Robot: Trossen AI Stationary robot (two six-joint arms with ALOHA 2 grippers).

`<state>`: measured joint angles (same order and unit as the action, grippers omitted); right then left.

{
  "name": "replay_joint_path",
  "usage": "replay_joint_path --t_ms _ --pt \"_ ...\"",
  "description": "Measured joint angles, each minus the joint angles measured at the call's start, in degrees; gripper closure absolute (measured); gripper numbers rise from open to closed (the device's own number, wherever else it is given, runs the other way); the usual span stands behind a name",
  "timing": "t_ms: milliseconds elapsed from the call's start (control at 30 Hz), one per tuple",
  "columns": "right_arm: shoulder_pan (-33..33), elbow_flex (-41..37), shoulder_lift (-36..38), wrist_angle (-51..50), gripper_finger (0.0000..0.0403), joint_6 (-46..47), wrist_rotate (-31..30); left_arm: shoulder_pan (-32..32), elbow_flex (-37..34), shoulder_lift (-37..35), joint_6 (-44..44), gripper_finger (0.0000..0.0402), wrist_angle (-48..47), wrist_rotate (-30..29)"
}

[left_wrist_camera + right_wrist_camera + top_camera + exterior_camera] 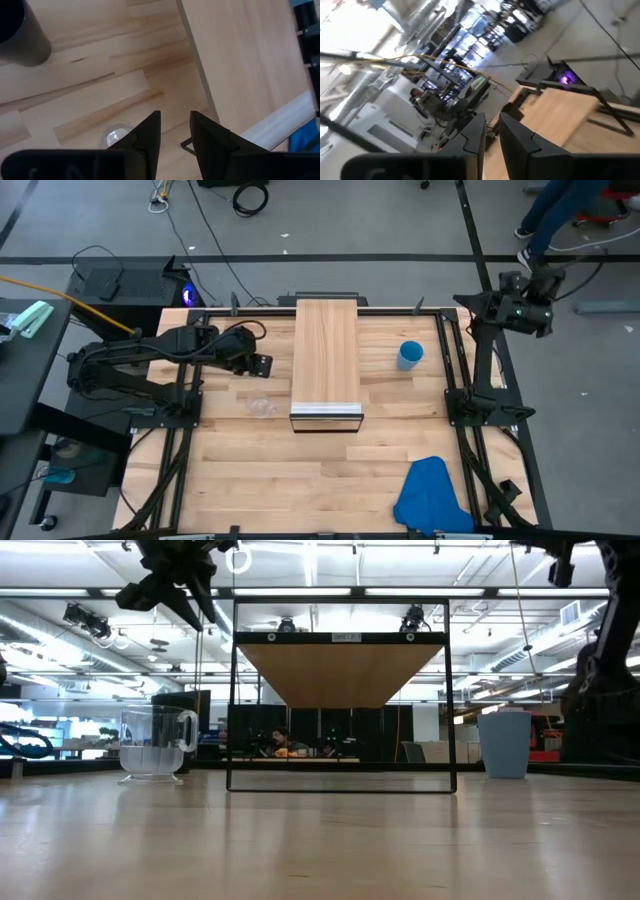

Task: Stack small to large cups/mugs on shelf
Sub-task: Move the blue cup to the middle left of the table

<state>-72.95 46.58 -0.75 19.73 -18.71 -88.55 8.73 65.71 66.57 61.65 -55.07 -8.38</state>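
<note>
Task barely begun: the shelf (326,350) stood bare. The glass mug (262,407) sat just left of it, the blue cup (410,355) to its right, both on the table (300,470). The left gripper (175,131), jaws slightly parted and empty, hung above the mug; the right gripper (491,131), likewise narrowly parted, was raised at the table's far right corner. A blue cloth (430,495) lay near the front edge, out of the way.

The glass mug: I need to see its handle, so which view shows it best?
The low view: the glass mug stands upright in profile, handle plain. The high view shows only a faint clear ring; the left wrist view catches part of it; the right wrist view misses it.
</note>
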Motion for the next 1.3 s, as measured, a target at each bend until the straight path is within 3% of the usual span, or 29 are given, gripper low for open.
replay_joint_path --t_ms 267,567,733,900,1100,1300 --pt "-0.63 0.01 -11.00 -0.32 0.0343 3.11 17.46 -0.90 0.00 0.00 0.30 0.0291 2.49 0.01" --pt "-6.50 0.01 -27.33 -4.94 0.0342 23.78 39.16 -2.88 0.00 0.00 -0.99 0.0288 3.47 -0.02" --pt "-8.35 0.01 -37.47 -4.35 0.0344 34.50 41.28 -3.21 0.00 0.00 -2.18 0.0291 3.47 -0.02" --pt "-4.95 0.02 -46.63 1.06 0.0345 38.52 41.26 -3.26 0.00 0.00 -2.65 0.0287 3.45 -0.02" --pt "4.52 3.15 -54.42 1.22 0.0345 41.13 45.34 -3.26 0.00 0.00 -2.97 0.0291 3.43 -0.01" --pt "17.94 7.32 -58.01 -3.86 0.0345 38.27 49.73 -3.26 0.00 0.00 -4.26 0.0287 3.52 0.00"
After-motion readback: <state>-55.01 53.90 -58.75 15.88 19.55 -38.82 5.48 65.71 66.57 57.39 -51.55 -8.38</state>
